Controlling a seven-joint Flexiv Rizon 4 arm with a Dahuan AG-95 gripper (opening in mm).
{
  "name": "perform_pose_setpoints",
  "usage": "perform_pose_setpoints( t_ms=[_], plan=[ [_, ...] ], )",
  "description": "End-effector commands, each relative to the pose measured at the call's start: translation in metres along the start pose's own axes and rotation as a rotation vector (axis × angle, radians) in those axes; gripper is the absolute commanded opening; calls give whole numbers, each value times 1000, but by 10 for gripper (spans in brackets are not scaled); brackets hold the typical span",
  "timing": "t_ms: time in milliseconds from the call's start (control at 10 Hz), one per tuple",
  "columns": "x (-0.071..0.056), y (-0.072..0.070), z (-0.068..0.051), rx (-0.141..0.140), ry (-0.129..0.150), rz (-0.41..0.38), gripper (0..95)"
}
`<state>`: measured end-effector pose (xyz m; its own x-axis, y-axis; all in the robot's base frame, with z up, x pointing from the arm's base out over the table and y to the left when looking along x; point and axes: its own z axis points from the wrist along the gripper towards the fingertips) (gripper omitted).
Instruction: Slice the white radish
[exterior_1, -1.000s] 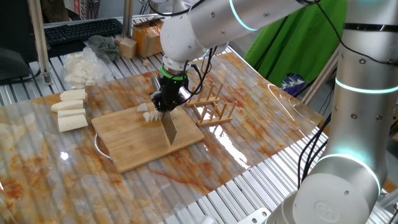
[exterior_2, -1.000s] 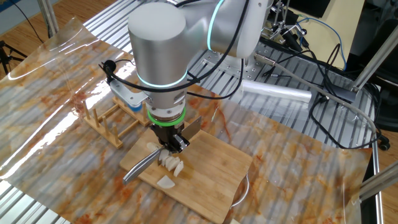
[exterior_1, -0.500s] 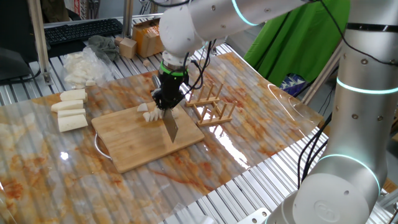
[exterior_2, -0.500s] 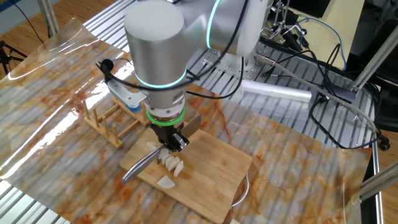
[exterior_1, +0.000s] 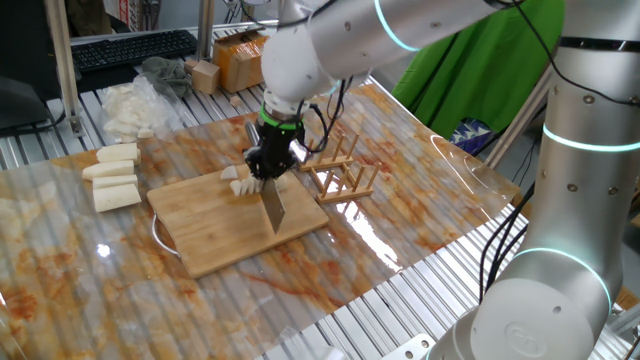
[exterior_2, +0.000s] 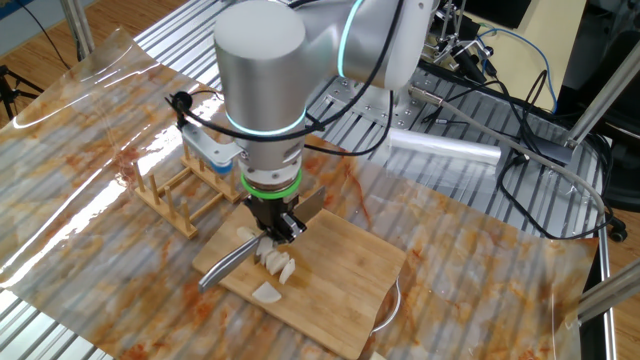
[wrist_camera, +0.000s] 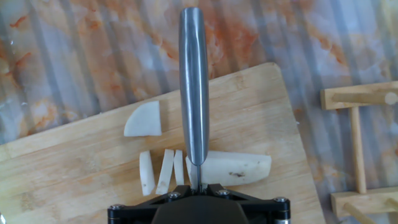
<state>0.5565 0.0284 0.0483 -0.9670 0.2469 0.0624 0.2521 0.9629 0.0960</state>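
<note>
Holding the knife (wrist_camera: 194, 93) clenched in our jaws, we see the radish (wrist_camera: 233, 168) on the board (wrist_camera: 74, 180), its long axis crosswise to the blade, uncut stub lying to one side, slices (wrist_camera: 160, 172) to the other.

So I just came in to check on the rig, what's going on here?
The arm's hand holds a knife and is slicing the white radish on the bamboo cutting board. Three thin slices and a rounded end piece already lie cut off; the blade stands at the remaining chunk's cut end.
</note>
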Motion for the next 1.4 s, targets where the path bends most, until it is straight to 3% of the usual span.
perform_pose_setpoints(
  t_ms=[100,300,400,600,900,1000,1400],
  plan=[
    [1,-1,-1,15,0,2,0],
    [3,-2,17,4,-32,1,0],
    [3,-2,19,2,-36,0,0],
    [2,-1,5,3,-10,3,0],
    [4,0,16,-12,-26,17,0],
    [5,0,17,-3,-25,16,0],
    [8,3,4,-12,-2,46,0]
  ],
)
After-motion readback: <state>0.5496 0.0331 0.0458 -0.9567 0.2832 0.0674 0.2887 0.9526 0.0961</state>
